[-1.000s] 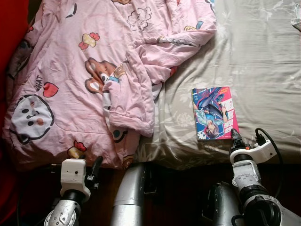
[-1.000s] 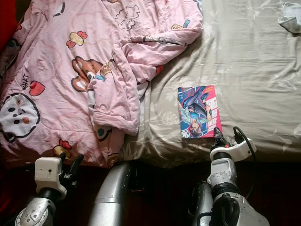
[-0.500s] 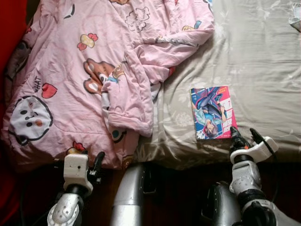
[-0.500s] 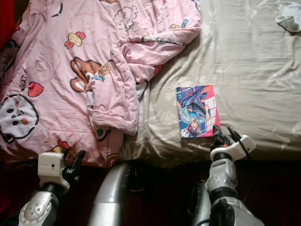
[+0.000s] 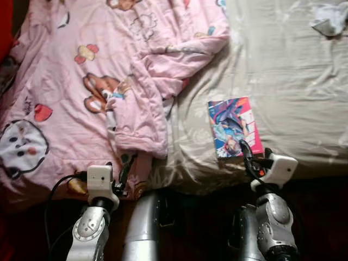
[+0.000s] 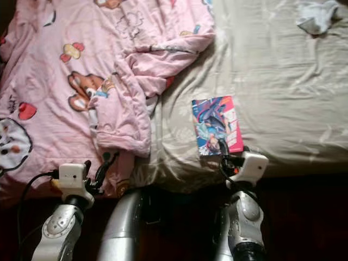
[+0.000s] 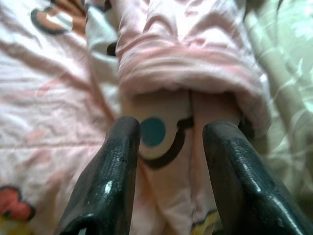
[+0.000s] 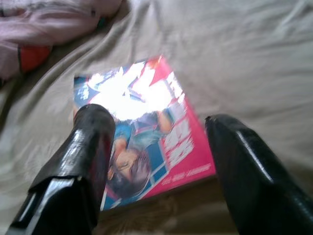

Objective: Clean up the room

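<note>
A comic book (image 5: 234, 128) with a pink and blue cover lies flat on the grey-beige bed sheet (image 5: 293, 81), close to the bed's near edge. My right gripper (image 5: 253, 155) is open at the book's near edge. In the right wrist view its fingers straddle the comic book (image 8: 146, 142), one fingertip (image 8: 95, 122) over the cover. A rumpled pink cartoon blanket (image 5: 98, 81) covers the bed's left half. My left gripper (image 5: 122, 174) is open at the blanket's near hem, facing a folded roll of the blanket (image 7: 186, 73).
A crumpled white cloth (image 5: 329, 19) lies on the sheet at the far right. The bed's near edge drops to a dark floor (image 5: 321, 217) where my arms rise. Bare sheet stretches right of the book.
The camera shifted, so the bed sits further left and lower in view. My right gripper rose over the book's near edge. My left gripper moved to the blanket's hem.
</note>
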Available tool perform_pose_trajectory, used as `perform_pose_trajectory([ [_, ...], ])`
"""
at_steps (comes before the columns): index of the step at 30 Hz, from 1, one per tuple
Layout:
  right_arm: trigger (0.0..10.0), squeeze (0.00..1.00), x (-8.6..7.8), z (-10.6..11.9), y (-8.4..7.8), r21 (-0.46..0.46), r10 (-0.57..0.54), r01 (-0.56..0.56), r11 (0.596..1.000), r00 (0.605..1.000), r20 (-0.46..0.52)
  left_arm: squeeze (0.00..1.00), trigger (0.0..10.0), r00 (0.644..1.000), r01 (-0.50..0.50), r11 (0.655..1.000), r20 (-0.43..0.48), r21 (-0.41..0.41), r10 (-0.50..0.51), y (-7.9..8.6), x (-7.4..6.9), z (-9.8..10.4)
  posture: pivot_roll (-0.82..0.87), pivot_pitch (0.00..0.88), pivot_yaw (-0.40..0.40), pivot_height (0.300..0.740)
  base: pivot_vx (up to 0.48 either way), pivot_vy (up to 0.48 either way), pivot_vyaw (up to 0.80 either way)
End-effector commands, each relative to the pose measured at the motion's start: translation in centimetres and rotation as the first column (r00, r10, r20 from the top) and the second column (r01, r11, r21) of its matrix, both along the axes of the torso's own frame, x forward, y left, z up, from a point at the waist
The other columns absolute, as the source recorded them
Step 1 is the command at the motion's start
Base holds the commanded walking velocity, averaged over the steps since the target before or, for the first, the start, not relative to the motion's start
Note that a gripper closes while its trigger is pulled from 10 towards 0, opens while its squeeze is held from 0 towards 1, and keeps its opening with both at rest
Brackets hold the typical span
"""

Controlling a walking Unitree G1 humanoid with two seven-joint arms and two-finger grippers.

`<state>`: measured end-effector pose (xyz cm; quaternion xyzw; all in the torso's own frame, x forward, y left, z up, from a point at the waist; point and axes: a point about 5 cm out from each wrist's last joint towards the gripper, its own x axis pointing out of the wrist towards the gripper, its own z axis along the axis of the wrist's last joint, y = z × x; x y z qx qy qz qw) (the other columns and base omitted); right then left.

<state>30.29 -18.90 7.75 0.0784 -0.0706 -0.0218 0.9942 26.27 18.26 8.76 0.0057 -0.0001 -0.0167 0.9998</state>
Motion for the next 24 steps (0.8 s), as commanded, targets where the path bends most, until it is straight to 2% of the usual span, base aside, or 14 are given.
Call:
perform_pose_trajectory([
  [1, 10.0, 0.00, -0.9, -1.0, -0.3, -0.004, -0.018, 0.018, 1.000, 0.999, -0.040, 0.00, 10.0, 0.998, -0.017, 1.000, -0.055, -0.019, 0.016, 0.2, -0.9, -1.6, 0.09, 0.402, 0.061, 0.628, 0.000, 0.000, 0.00],
  [8, 10.0, 0.00, -1.2, -0.7, -0.1, -0.044, -0.033, 0.031, 0.999, 0.998, -0.048, 0.00, 10.0, 0.999, -0.017, 0.999, -0.028, -0.044, 0.016, -0.3, -0.1, -1.5, 0.08, 0.366, 0.043, 0.628, 0.000, 0.000, 0.00],
  [14, 10.0, 0.00, -0.6, 0.1, 0.5, -0.052, -0.009, 0.007, 0.999, 0.999, -0.034, 0.00, 10.0, 0.999, -0.021, 0.998, -0.027, -0.056, 0.019, -0.4, -0.2, -2.0, 0.06, 0.346, 0.033, 0.628, 0.268, 0.000, 0.00],
  [24, 10.0, 0.00, -0.3, 0.2, 1.0, -0.048, -0.001, -0.001, 0.999, 0.999, -0.048, 0.00, 10.0, 1.000, -0.014, 0.998, -0.005, -0.061, 0.014, -0.5, 0.4, -1.7, 0.06, 0.333, 0.035, 0.628, 0.340, 0.000, 0.00],
])
